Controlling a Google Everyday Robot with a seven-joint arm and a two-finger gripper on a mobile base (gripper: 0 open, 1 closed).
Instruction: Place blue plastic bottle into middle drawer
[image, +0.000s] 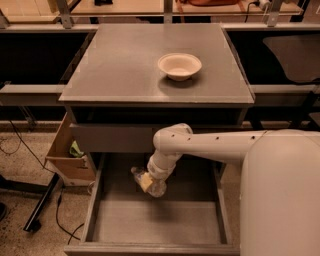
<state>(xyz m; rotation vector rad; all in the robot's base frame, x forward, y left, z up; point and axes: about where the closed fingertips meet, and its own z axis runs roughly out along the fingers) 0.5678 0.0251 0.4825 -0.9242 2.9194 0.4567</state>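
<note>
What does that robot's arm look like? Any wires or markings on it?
The arm is a thick, smooth cream-white tube with a rounded, ball-like joint and a few small dark dots along its side. No loose cables show. The gripper, over the open middle drawer, is pale with a yellowish patch.

My arm (215, 145) is smooth off-white tubing with small dark dots along it, joined to a bulky pale shell (282, 200). My gripper (150, 181) sits over the middle drawer (94, 210).

Arm (215, 145) reaches left, wrist bent down; tool (152, 175) over middle drawer (155, 222), clamped on blue plastic bottle (145, 181).
</note>
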